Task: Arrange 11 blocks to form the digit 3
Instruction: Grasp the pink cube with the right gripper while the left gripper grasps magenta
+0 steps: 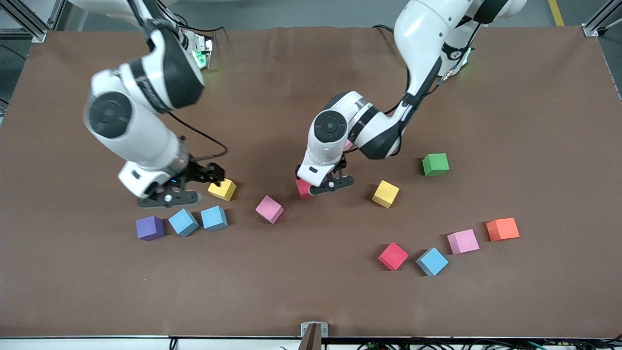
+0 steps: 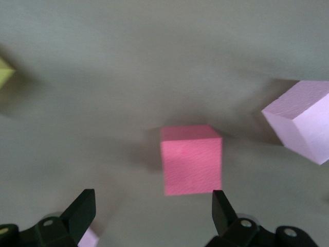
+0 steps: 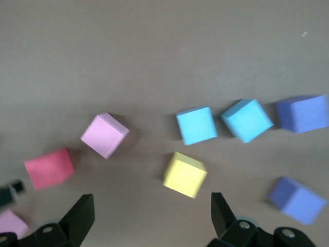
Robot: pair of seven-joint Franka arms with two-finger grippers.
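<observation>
The blocks lie scattered apart on the brown table [image 1: 311,301]; no digit 3 is in view. My left gripper [image 1: 326,186] [image 2: 152,203] hangs open just over a red block [image 1: 303,189] [image 2: 192,159], which sits ahead of its fingertips. My right gripper [image 1: 192,187] [image 3: 150,203] is open high beside a yellow block [image 1: 222,189] [image 3: 185,175]. Nearer the camera lie a purple block [image 1: 149,228], two light blue blocks [image 1: 183,222] [image 1: 214,218] and a pink one [image 1: 269,209]. Toward the left arm's end are yellow [image 1: 385,193], green [image 1: 435,164], red [image 1: 393,256], light blue [image 1: 432,261] and pink [image 1: 462,241] blocks.
An orange cube [image 1: 502,229] sits beside the pink block at the left arm's end. A pink sliver [image 1: 348,145] shows under the left arm's wrist. The right wrist view holds one more blue-violet cube [image 3: 297,200], hidden under the right arm in the front view.
</observation>
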